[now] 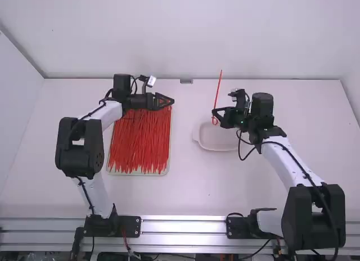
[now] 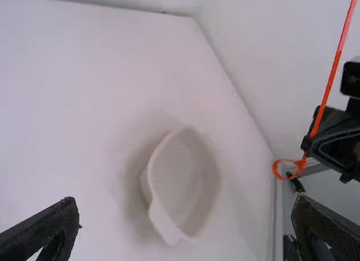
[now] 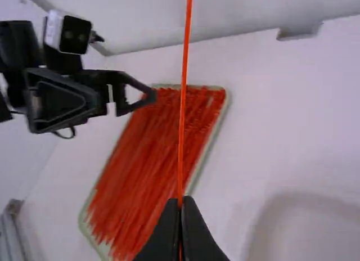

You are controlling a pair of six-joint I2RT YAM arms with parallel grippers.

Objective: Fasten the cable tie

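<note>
High view, right of centre: the looped red cable tie (image 1: 217,95) is pinched upright by the right gripper (image 1: 216,117) above the white dish (image 1: 205,142); the left gripper (image 1: 169,102) is held spread apart at the tray's (image 1: 138,174) top edge.

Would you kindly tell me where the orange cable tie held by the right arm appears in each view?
High view: cable tie upright in the right gripper, by the white dish.
Left wrist view: beyond the dish, loop hanging.
Right wrist view: rising from the fingers.
Shared landmark: the dish.
</note>
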